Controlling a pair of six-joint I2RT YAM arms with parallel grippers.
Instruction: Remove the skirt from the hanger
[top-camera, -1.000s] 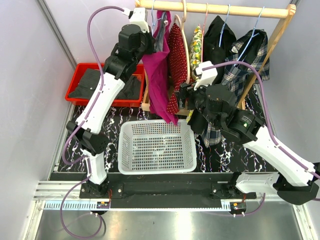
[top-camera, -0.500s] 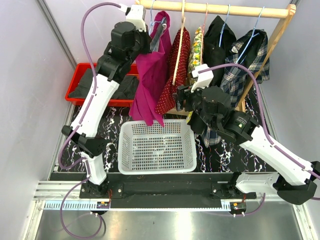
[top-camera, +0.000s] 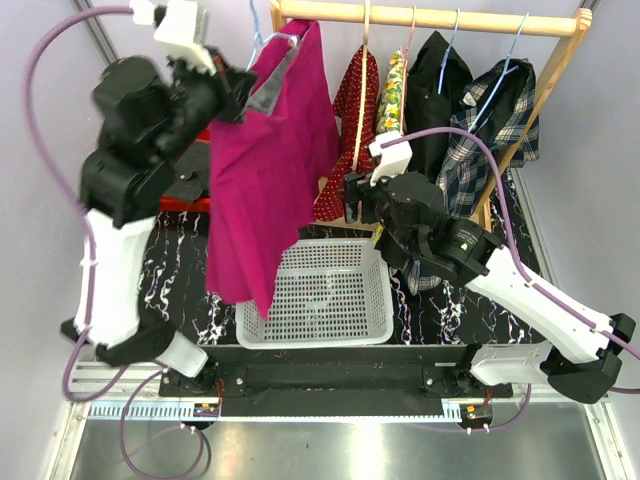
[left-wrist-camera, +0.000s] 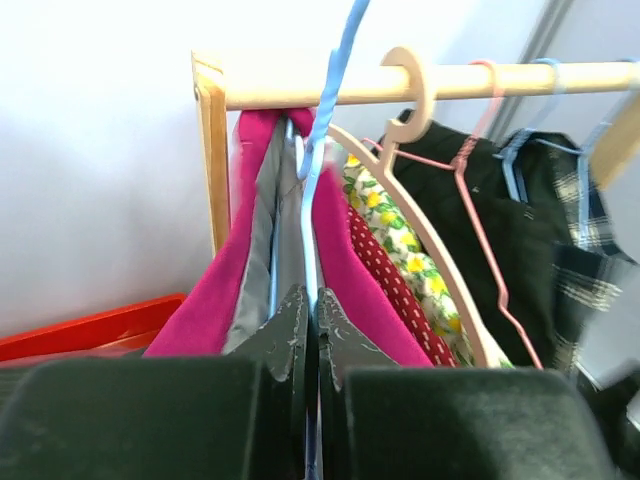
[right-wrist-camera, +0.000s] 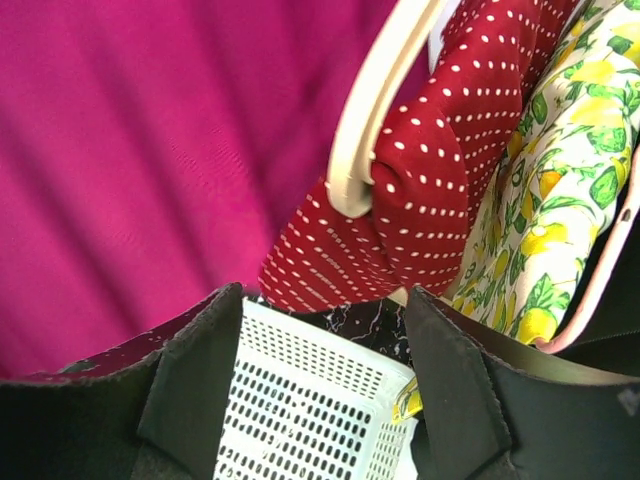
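Above a black marbled table (top-camera: 440, 305), a wooden rail (top-camera: 440, 17) is seen carrying a row of hung garments: a red dotted garment (top-camera: 350, 120), a lemon-print one (top-camera: 393, 90), a black one (top-camera: 440, 75) and a plaid one (top-camera: 500, 115). The magenta skirt (top-camera: 265, 170) is held out to the left of that row, apart from the other garments. Its grey lining is shown at the waist, and its hem is seen over the left side of a white mesh basket (top-camera: 312, 338). The basket is set on the table below the rail, and a red bin (top-camera: 190, 205) is glimpsed behind the skirt and the left arm. The left gripper (left-wrist-camera: 311, 300) is held high beside the rail's left end. Its jaws are pressed together on the wire of the blue hanger (left-wrist-camera: 326, 100) below the hook, with the skirt's waistband draped to either side. In the top view the hook is seen just left of the rail's end; whether it is quite free of the rail cannot be told from the wrist view. The right gripper (right-wrist-camera: 322, 295) is held low beside the red dotted garment and its cream hanger (right-wrist-camera: 375, 120). Its jaws are spread wide, nothing is gripped, and the basket's corner is seen below them.
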